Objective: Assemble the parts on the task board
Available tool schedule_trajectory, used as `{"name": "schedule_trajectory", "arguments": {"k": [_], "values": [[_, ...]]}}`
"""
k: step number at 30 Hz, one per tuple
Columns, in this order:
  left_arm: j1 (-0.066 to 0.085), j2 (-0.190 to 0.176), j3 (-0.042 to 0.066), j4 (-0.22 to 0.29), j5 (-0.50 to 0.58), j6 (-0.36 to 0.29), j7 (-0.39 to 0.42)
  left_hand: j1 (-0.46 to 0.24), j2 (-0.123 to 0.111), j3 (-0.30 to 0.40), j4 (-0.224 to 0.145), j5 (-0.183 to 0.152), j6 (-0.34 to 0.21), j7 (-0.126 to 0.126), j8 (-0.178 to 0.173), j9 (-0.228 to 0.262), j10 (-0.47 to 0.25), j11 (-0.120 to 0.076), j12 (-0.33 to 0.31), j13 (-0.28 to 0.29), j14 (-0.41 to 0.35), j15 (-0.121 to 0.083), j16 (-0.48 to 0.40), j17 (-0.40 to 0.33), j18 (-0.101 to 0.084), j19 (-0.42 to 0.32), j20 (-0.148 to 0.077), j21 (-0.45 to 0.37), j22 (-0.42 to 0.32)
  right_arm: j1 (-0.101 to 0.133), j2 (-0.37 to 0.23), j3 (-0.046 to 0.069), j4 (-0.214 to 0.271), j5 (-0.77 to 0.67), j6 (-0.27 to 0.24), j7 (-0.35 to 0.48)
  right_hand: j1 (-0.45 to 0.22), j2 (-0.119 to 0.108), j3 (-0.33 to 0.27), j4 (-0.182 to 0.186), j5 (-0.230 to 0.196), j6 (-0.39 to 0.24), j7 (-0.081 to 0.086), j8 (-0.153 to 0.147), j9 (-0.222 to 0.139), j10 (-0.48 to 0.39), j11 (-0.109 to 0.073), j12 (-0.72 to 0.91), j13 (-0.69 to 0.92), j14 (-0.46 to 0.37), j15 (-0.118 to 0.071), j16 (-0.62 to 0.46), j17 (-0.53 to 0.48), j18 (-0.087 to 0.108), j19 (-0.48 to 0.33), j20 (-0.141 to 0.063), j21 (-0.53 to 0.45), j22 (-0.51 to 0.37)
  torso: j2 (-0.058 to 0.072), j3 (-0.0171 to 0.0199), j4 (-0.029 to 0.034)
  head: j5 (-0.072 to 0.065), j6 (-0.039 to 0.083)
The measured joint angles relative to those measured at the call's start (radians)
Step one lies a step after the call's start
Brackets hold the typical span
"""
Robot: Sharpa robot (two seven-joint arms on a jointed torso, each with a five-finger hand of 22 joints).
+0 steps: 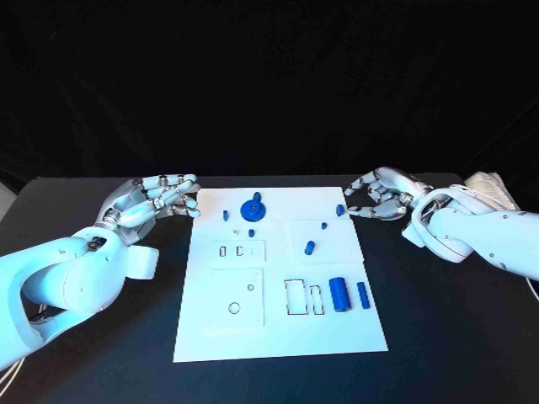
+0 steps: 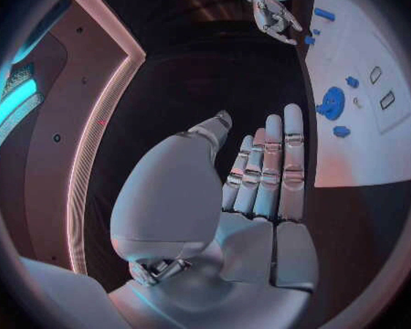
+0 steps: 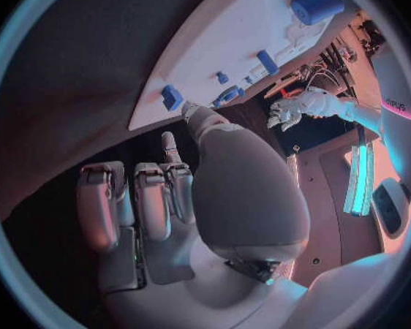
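The white task board [image 1: 282,328] lies in the middle of the black table. On its far half sit a round blue part [image 1: 253,208] and several small blue parts, one at the far right edge [image 1: 340,207]. A blue cylinder [image 1: 338,291] and a blue bar [image 1: 363,294] lie lower right. My left hand [image 1: 160,198] hovers at the board's far left corner, fingers partly curled and close together, holding nothing [image 2: 260,175]. My right hand [image 1: 379,198] is at the far right edge, empty; its thumb [image 3: 191,113] reaches close to the small edge part [image 3: 172,96].
The board has raised white panels with slots [image 1: 236,251], a round hole [image 1: 234,307] and rectangular recesses [image 1: 296,296]. A pale crumpled thing [image 1: 491,185] lies behind my right arm at the table's far right. Black table surrounds the board on all sides.
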Motion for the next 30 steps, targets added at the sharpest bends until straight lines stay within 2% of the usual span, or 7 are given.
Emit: {"name": "schedule_trajectory", "arguments": {"k": [5,15,18,25,30], "values": [[0.0,0.0,0.0,-0.001,0.0,0.0,0.0,0.0,0.0,0.0,0.0,0.0,0.0,0.0,0.0,0.0,0.0,0.0,0.0,0.0,0.0,0.0,0.0,0.0,0.0,0.0,0.0,0.0,0.0,-0.006,0.022,0.0,-0.023,0.003,0.019,-0.007,0.0,0.0,0.0,0.0,0.0,0.0,0.0,0.0,0.0,0.0,0.0,0.0,0.0,0.0,0.0,0.0,0.0,0.0,0.0,0.0,0.0,0.0,0.0,-0.0019,0.0006,0.001,-0.003],[0.0,-0.001,0.0,-0.001,0.0,0.001,0.0,0.0,0.0,0.0,0.0,0.0,0.0,0.0,0.0,0.0,0.0,0.0,0.0,0.0,0.0,0.0,0.0,0.0,0.0,0.0,0.0,0.0,0.0,-0.015,0.05,0.0,-0.047,0.005,0.039,-0.023,0.007,0.007,0.003,-0.003,0.004,0.0,0.0,0.0,0.0,0.0,0.0,0.004,0.0,-0.004,0.004,0.004,0.0,0.0,0.0,0.0,0.0,0.0,-0.001,-0.0026,-0.0004,0.002,-0.009],[0.0,-0.001,0.0,-0.001,0.0,0.001,0.0,0.0,0.0,0.0,0.0,0.0,0.0,0.0,0.0,0.0,0.0,0.0,0.0,0.0,0.0,0.0,0.0,0.0,0.0,0.0,0.0,0.0,0.0,-0.016,0.056,0.0,-0.052,0.005,0.042,-0.029,0.013,0.013,0.019,-0.006,0.004,0.005,0.005,0.0,0.0,0.0,0.0,0.009,0.0,-0.004,0.004,0.004,0.0,0.0,0.0,0.0,0.0,0.0,-0.001,-0.0026,-0.0004,0.002,-0.011],[0.0,-0.002,0.0,-0.001,0.0,0.002,0.0,0.0,0.0,0.0,0.0,0.0,0.0,0.0,0.0,0.0,0.0,0.0,0.0,0.0,0.0,0.0,0.0,0.0,0.0,0.0,0.0,0.0,0.0,-0.017,0.065,0.0,-0.061,0.005,0.045,-0.04,0.031,0.031,0.058,-0.014,-0.008,0.027,0.0,0.005,0.0,0.0,0.0,0.013,0.0,-0.004,0.004,0.004,0.0,0.0,0.0,0.0,0.0,0.0,-0.002,-0.0026,-0.0006,0.003,-0.015],[0.0,-0.002,0.0,-0.001,0.0,0.002,0.0,0.0,0.0,0.002,-0.002,0.0,0.0,0.0,0.0,0.0,0.0,0.0,0.0,0.0,-0.001,-0.001,0.0,0.0,0.0,0.0,0.0,0.004,0.0,-0.02,0.073,0.0,-0.066,0.004,0.047,-0.046,0.036,0.036,0.082,-0.023,-0.013,0.038,-0.002,0.009,0.001,0.0,0.0,0.02,0.0,-0.004,0.004,0.004,0.0,0.0,0.0,0.0,0.005,0.0,-0.002,-0.0016,-0.0018,0.006,-0.015]]}}
